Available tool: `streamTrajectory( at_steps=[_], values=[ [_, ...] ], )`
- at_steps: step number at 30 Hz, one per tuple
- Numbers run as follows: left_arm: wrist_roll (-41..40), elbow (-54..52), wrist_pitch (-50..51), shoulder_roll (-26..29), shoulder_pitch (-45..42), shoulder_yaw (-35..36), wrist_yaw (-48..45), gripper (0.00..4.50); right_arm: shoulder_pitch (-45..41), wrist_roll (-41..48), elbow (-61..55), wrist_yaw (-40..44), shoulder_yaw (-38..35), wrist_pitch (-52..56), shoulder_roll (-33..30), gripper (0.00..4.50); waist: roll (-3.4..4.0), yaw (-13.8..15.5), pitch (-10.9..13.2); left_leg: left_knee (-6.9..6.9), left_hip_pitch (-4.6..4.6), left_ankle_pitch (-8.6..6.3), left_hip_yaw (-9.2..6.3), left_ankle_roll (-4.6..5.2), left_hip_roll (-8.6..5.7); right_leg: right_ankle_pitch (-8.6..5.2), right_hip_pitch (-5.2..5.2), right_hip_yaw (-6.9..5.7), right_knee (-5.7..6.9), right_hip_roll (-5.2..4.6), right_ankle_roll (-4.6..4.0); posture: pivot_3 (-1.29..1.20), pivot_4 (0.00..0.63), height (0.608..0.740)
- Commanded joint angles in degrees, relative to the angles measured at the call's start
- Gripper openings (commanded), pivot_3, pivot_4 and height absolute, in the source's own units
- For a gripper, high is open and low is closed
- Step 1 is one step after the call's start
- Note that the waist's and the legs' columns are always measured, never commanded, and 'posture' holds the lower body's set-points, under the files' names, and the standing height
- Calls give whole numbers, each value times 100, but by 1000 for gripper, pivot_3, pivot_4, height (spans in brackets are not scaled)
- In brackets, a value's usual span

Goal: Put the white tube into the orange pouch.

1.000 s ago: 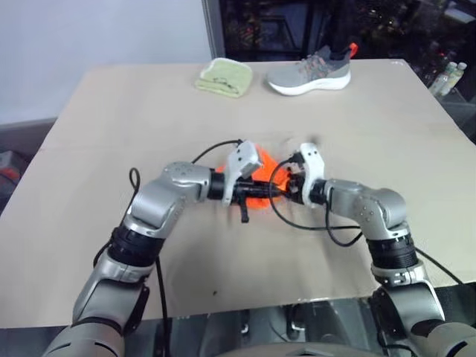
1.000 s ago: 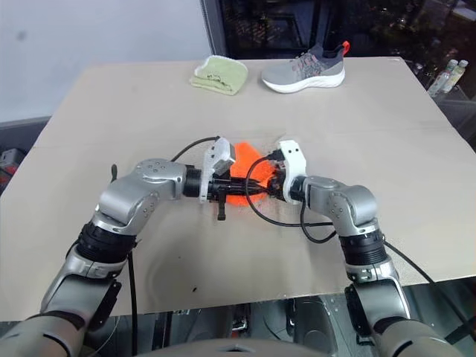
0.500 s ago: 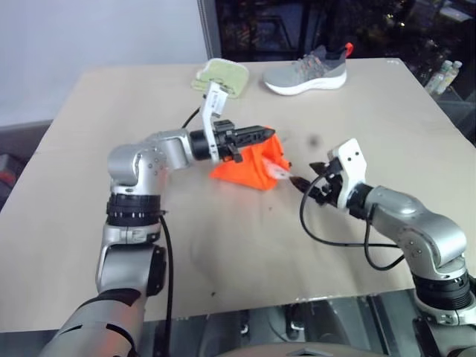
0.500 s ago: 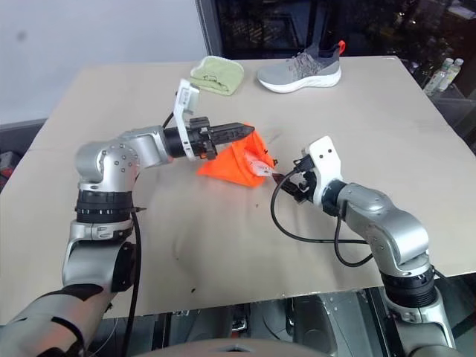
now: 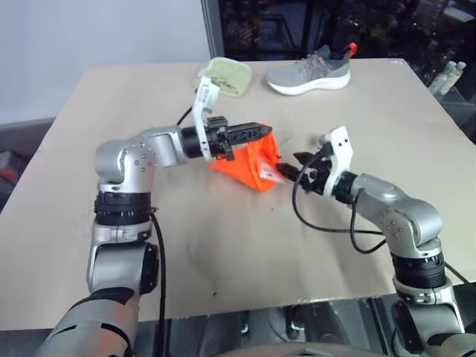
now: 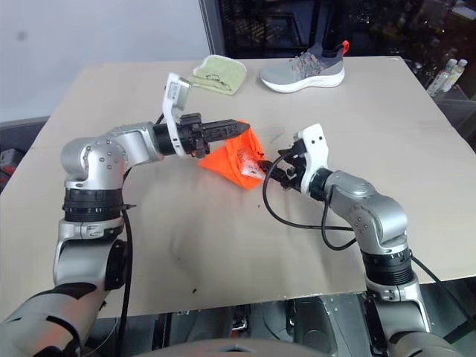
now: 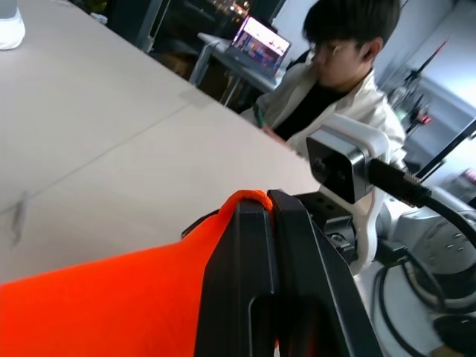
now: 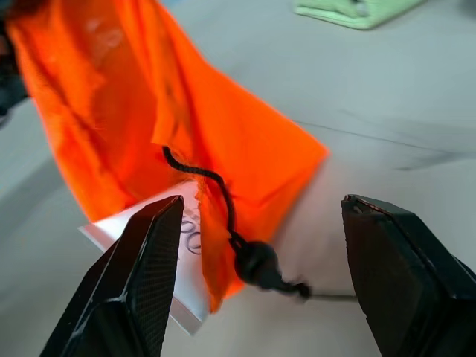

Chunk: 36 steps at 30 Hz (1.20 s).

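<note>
The white tube (image 8: 182,286) sits part-way inside the orange pouch (image 5: 253,165), its crimped end protruding from the mouth beside the drawstring cord (image 8: 223,223). The left end effector (image 5: 249,134) is clamped on the pouch's upper corner, lifting it off the tabletop (image 5: 223,245). The right end effector (image 5: 296,168), jaws spread and empty, faces the mouth. Keep the pouch raised and nudge the tube's end fully inside, clear of the cord.

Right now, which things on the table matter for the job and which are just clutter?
Job:
- orange pouch, pinched by the left gripper
- white tube, its end sticking out of the pouch
- right gripper, open beside it

Clutter:
- grey shoe
- green cloth
- small bottles
</note>
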Motion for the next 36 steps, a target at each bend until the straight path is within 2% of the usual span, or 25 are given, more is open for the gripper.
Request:
streamTrajectory(
  at_steps=[1,3,5,10,12,16,19,23,34,36],
  values=[
    [-276,-148,21,218,-176,286,-138,0,101,-474,-332,433,189,-559,-674,3406,2,5,1,0,0,0,-1,0,0,0,0,-1,0,0,0,0,150,740],
    [-189,-86,-68,376,-183,233,-260,0,212,-893,-483,785,420,-972,-1290,3406,1,2,3,0,0,0,-1,1,-4,-5,0,-2,-1,-3,8,0,150,740],
    [-171,-38,-110,448,-202,205,-320,0,293,-1018,-592,986,494,-1181,-1608,3406,-1,-3,3,-1,1,-1,1,1,-5,-13,0,0,-2,-3,20,0,150,740],
    [-171,-55,-142,558,-197,113,-472,0,562,-1189,-672,1322,638,-1503,-1841,3406,-2,-15,4,-1,3,1,0,-2,4,-13,0,1,1,5,20,0,150,740],
    [-172,-59,-133,580,-196,101,-511,0,526,-1373,-516,1320,837,-1655,-1724,3406,-3,-13,4,0,4,1,3,-2,4,-13,-1,3,1,5,21,0,150,740],
    [-182,-48,-99,665,-207,112,-578,0,178,-1775,408,1047,1199,-2073,-1025,3406,-8,-27,6,1,6,1,4,-2,4,-13,1,3,2,4,21,0,150,740],
    [-186,-51,-81,753,-226,103,-652,0,79,-2025,1041,1241,1400,-2610,-721,3406,-10,4,8,2,7,2,4,-3,4,-13,0,1,5,4,22,0,150,740],
    [-218,-59,-64,844,-234,113,-713,0,-103,-1888,1515,1600,1395,-2925,-343,3406,-14,-2,10,2,2,1,2,-2,-2,-1,1,0,1,-3,2,0,150,740],
    [-196,-124,-110,902,-110,158,-683,0,-3,-1314,1247,2327,1172,-2742,-175,3406,-13,-8,10,2,2,2,2,-3,1,0,0,-1,3,0,0,0,150,740],
    [-194,-122,-108,913,-102,156,-683,0,-9,-1192,1169,2397,1186,-2644,-128,2890,-13,-10,11,2,3,2,2,-3,1,0,0,0,3,1,0,0,150,740]
  ],
)
